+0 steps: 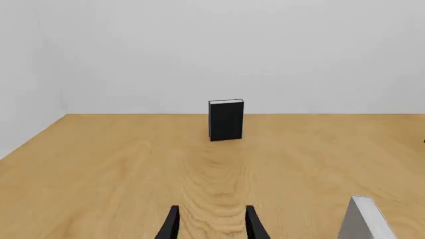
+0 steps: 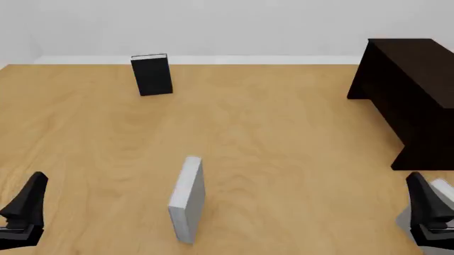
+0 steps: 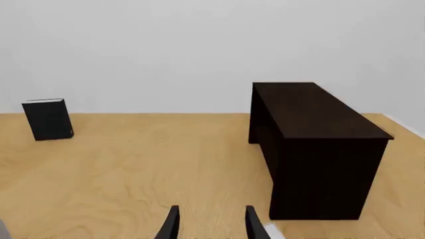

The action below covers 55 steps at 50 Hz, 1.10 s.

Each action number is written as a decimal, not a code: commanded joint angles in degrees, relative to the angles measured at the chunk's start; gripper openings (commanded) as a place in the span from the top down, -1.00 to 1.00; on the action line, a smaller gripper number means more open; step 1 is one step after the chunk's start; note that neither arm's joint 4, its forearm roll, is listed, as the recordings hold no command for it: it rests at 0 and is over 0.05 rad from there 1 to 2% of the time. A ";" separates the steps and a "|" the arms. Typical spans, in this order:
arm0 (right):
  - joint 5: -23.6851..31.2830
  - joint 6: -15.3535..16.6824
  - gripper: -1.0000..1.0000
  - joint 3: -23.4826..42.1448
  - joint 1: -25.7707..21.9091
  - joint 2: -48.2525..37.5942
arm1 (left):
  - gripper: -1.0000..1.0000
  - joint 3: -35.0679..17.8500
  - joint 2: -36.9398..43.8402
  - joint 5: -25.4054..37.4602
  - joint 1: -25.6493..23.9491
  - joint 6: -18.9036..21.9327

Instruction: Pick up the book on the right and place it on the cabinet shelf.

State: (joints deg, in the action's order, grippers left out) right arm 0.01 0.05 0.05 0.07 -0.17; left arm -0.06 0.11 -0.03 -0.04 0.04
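While both arms rest at the near edge of the table (image 2: 284, 133), I read the step in hand as the first approach to the book (image 2: 444, 190), of which the front view shows only a pale grey patch just beside and partly behind the right gripper (image 3: 210, 209); its pose I cannot tell. That gripper's fingers stand apart with nothing between them, and the left gripper (image 1: 212, 209) is likewise spread and empty. The right wrist view shows a small pale corner close to the fingers, probably the same book. Two decoys are present: the silver-grey book (image 2: 188, 199) upright near centre and the black book (image 2: 151, 74) upright at the far left; neither should be touched. To do this well, I would first draw the right arm back or lift it enough to bring the whole book into view, then line the fingers across its thickness before closing. The cabinet (image 2: 411, 95) stands at the far right, near this arm; its shelf is hidden, since only the top and solid sides show, so the opening needs locating before transport.
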 commanded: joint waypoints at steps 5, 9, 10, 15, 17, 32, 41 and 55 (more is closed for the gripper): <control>1.54 -0.08 -1.00 0.88 0.96 -0.33 | -1.00 -0.39 0.76 -0.02 -0.50 0.12; 3.07 0.36 -1.00 2.56 1.61 -0.03 | -1.00 -0.47 0.58 0.19 -0.59 0.13; 3.15 0.93 -1.00 2.98 1.36 -0.29 | -1.00 -0.50 0.45 0.42 -0.76 0.20; 6.65 0.59 -1.00 6.90 2.06 -0.24 | -1.00 -0.78 0.40 0.60 -0.72 0.47; 7.72 -1.73 -1.00 8.65 3.41 -0.16 | -1.00 -0.93 0.26 0.84 -0.60 0.39; 19.20 6.46 -1.00 27.06 1.69 -4.41 | -1.00 -1.16 0.28 1.10 -0.53 0.52; 26.35 9.79 -1.00 40.45 0.57 -10.25 | -1.00 -1.32 0.13 1.48 -0.24 0.46; 35.92 15.74 -1.00 49.70 -0.19 -16.88 | -1.00 -1.35 0.27 1.76 -0.60 0.26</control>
State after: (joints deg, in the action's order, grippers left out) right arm 28.88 11.95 41.80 0.27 -12.18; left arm -1.39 0.43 1.47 -0.54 0.35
